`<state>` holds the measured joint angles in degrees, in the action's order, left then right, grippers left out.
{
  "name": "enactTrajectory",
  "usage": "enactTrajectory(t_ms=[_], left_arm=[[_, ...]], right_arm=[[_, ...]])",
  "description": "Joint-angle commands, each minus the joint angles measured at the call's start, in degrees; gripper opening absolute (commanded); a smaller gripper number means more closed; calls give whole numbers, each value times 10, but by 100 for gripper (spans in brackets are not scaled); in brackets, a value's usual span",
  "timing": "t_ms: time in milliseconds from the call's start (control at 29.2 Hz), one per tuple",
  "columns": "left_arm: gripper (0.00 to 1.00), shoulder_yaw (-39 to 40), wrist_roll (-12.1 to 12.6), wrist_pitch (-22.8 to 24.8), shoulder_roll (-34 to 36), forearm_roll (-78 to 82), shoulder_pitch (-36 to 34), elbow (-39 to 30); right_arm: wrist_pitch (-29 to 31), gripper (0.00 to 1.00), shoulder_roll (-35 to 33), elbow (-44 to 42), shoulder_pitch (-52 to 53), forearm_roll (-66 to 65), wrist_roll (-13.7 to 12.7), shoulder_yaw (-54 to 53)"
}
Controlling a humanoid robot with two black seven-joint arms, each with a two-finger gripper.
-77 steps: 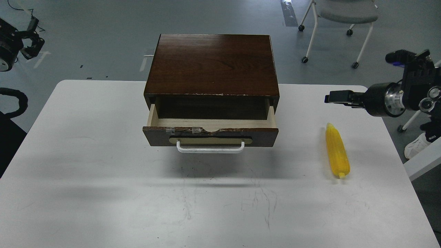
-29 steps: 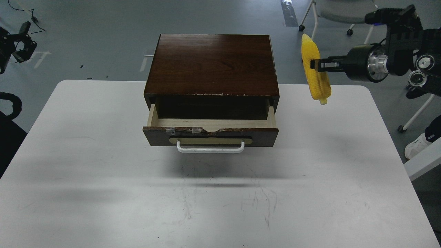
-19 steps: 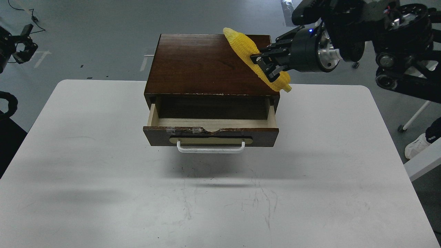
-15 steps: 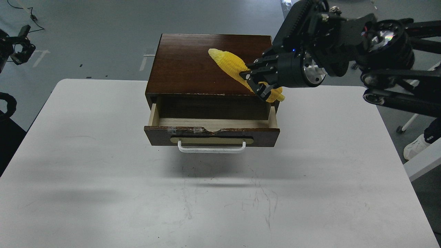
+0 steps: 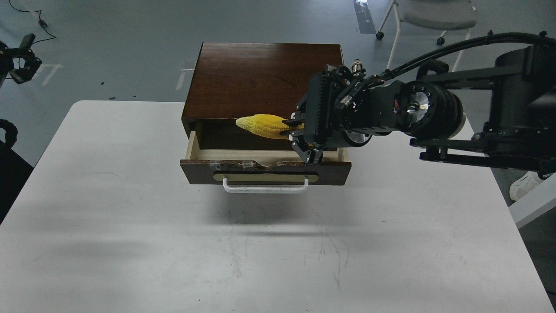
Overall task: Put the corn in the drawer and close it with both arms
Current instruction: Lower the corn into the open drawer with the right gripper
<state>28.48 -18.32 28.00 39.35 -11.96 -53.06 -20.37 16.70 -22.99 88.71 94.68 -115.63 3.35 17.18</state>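
Note:
The yellow corn point(image 5: 262, 125) hangs level over the open drawer, tip pointing left, in front of the cabinet's dark opening. My right gripper point(image 5: 300, 140) is shut on its right end, which the black fingers hide. The drawer point(image 5: 265, 170) is pulled out, with pale wood inside, a chipped taped top edge and a white bar handle point(image 5: 265, 188). My right arm point(image 5: 417, 115) reaches in from the right over the drawer's right half. My left gripper point(image 5: 21, 66) is far off at the upper left, away from the table, too small and dark to read.
The dark wooden cabinet point(image 5: 265, 78) stands at the back middle of the white table point(image 5: 130, 226). A wheeled chair point(image 5: 430, 19) stands on the floor behind at the right. A white edge point(image 5: 534, 202) lies off the table's right side.
My right gripper took the corn from the table's right side, lifted it, carried it left over the cabinet top and lowered it over the open drawer, turning it level. The left arm barely moved.

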Motion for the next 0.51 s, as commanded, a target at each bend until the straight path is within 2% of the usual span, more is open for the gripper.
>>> enactTrajectory(t_ms=[0, 206, 309, 412, 480], left_arm=[[98, 0, 1, 0, 0, 0, 1, 0], [98, 2, -1, 0, -2, -1, 1, 0], [98, 7, -5, 0, -2, -3, 1, 0], [98, 7, -5, 0, -1, -3, 0, 0], [98, 8, -5, 0, 0, -3, -1, 0]], right_arm=[[0, 65, -1, 0, -5, 5, 2, -2], [-1, 73, -5, 1, -7, 8, 5, -9], [-1, 73, -7, 0, -6, 13, 4, -14], [-1, 74, -15, -3, -6, 42, 5, -36], [-2, 78, -27, -11, -7, 61, 5, -61]])
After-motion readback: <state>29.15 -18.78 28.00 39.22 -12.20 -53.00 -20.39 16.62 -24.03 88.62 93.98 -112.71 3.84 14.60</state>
